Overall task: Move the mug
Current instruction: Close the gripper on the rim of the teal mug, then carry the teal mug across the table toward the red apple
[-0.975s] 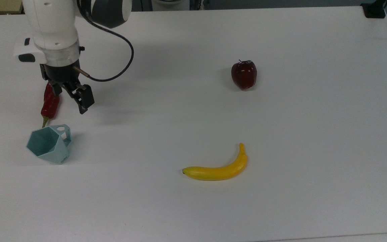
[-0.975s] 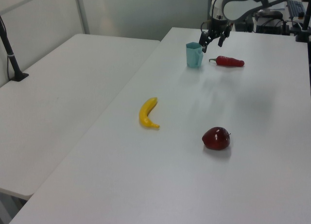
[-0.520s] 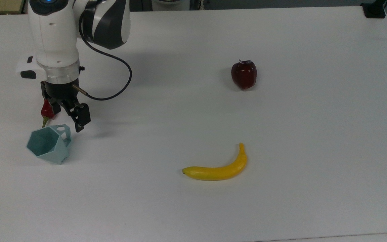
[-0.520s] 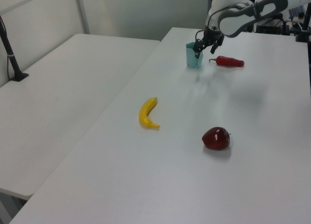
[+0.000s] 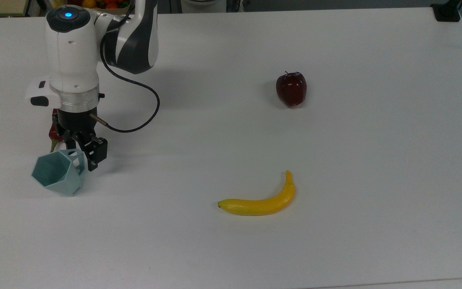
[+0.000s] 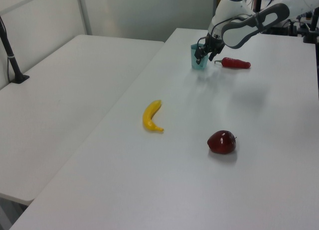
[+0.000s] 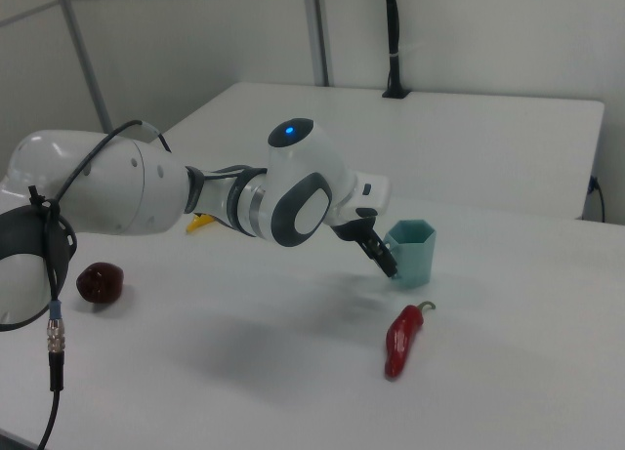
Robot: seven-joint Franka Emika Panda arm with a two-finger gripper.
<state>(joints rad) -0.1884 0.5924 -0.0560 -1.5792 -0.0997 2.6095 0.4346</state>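
hand (image 5: 82, 154): low over the worktop at the mug's handle side, its two dark fingers apart; in the top view one finger (image 5: 94, 154) stands just to the right of the handle, the other sits at the handle's upper edge
mug (image 5: 58, 172): pale teal, faceted, upright on the worktop near the top view's left edge; its handle with the round hole points toward the hand; whether the fingers touch it I cannot tell
mug, right view (image 7: 410, 251): stands just behind the finger tips
red chili pepper (image 7: 400, 339): lies on the worktop close beside the mug; in the top view it is mostly hidden behind the wrist
arm (image 5: 72, 60): white, a black cable looping from the wrist
banana (image 5: 260, 200): yellow, lying well apart from the mug, toward the top view's middle
apple (image 5: 291, 88): dark red, well apart, beyond the banana
worktop (image 5: 375, 160): white
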